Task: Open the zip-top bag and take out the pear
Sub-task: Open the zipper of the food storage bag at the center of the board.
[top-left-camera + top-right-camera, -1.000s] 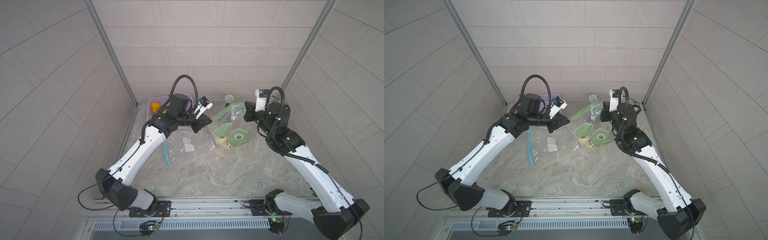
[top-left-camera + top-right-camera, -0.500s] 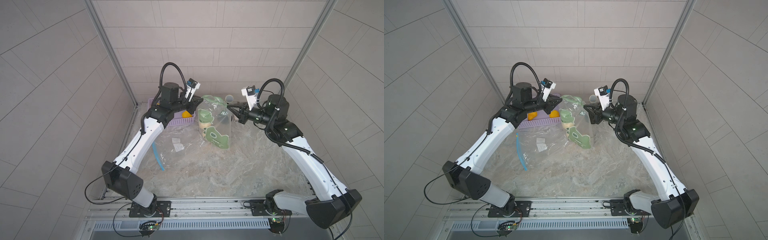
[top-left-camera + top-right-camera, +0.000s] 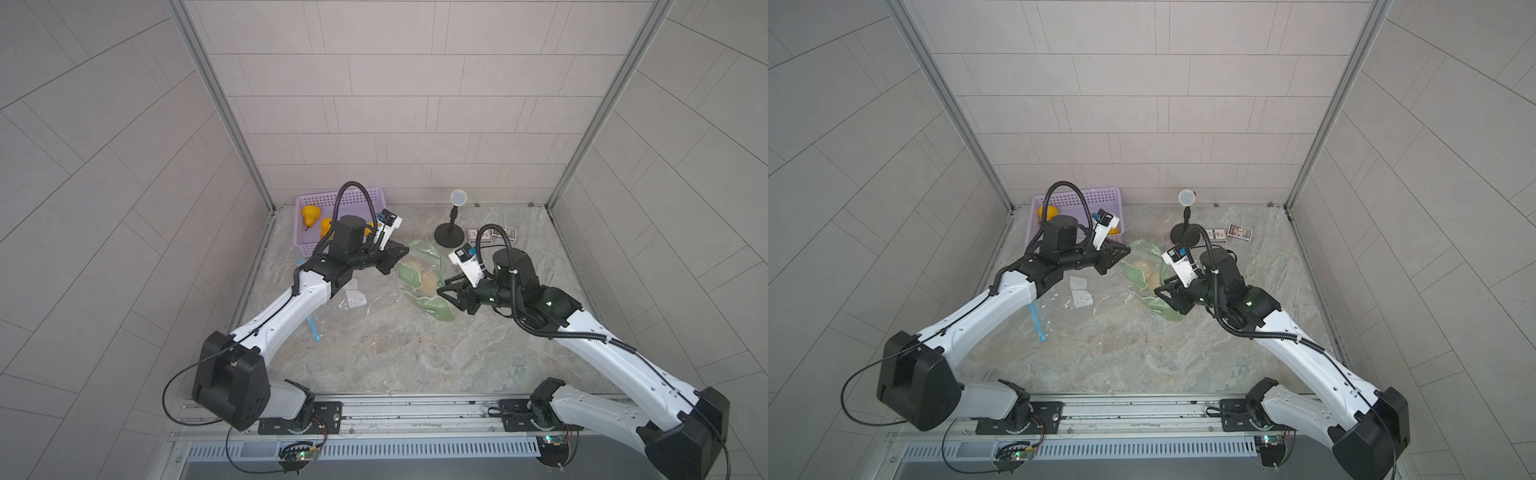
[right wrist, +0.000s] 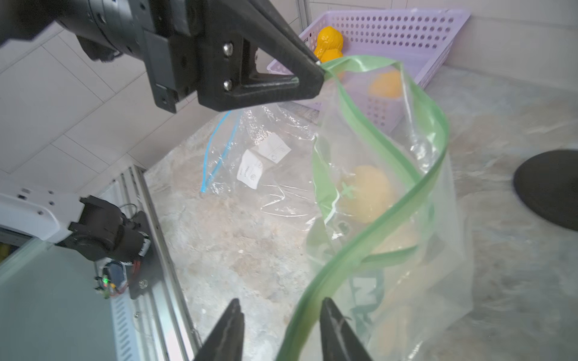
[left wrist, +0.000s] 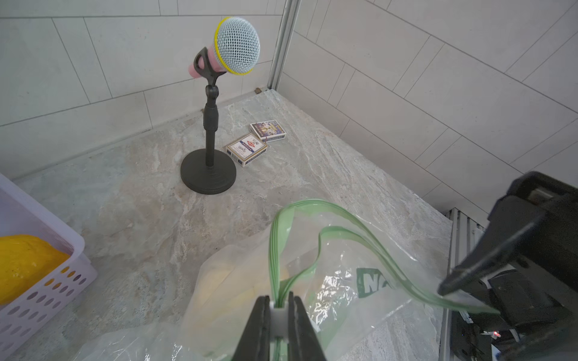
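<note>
We see the left end effector point(image 5: 278, 297) clamped on the green rim of the limp zip-top bag point(image 4: 406, 281), the right end effector point(image 4: 280, 300) apart around that rim, and the pear point(image 4: 367, 192) inside, low on the counter point(image 3: 395, 345), probably smooth and best gripped mid-body.

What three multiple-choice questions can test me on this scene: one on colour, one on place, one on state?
1. The basket is: A purple, B red, C black.
2. The card boxes lie: A in the basket, B beside the microphone stand, C inside the green-zip bag.
3. The left gripper is: A wide open, B shut on nothing, C shut on the green-zip bag.
1 A, its walls are purple; 2 B, they lie by the stand's base; 3 C, its jaws pinch the zip strip.
</note>
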Tool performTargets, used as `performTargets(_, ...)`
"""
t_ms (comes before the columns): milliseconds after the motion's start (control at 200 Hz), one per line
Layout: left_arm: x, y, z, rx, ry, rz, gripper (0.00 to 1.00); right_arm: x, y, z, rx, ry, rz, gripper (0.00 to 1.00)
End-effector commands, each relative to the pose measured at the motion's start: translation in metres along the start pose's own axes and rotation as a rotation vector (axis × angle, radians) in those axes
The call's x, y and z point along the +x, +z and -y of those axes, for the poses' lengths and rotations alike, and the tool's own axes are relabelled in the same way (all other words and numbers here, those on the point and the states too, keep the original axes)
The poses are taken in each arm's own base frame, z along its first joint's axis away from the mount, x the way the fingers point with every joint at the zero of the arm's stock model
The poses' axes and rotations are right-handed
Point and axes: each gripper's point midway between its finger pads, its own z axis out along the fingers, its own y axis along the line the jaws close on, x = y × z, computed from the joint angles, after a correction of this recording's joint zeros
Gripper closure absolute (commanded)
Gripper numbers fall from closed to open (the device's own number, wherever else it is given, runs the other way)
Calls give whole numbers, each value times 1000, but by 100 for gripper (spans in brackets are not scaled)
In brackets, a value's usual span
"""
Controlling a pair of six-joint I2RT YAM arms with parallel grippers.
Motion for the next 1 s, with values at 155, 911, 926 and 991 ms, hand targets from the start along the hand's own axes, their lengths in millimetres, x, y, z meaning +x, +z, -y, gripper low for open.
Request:
performTargets(155,-4,-10,14,40,50,7,89,-81,-46,13,149,26,109,40)
performTargets(911,5,-8,16,55,73,-29,89,-81,40,66,263,-117,-213,53)
performTargets(926,4,-8,16,55,74,-28,89,-82,39,67,267,-117,-211,53)
performTargets(991,5,-8,17,60,75,-32,89,-85,37,71,276,-113,-198,53)
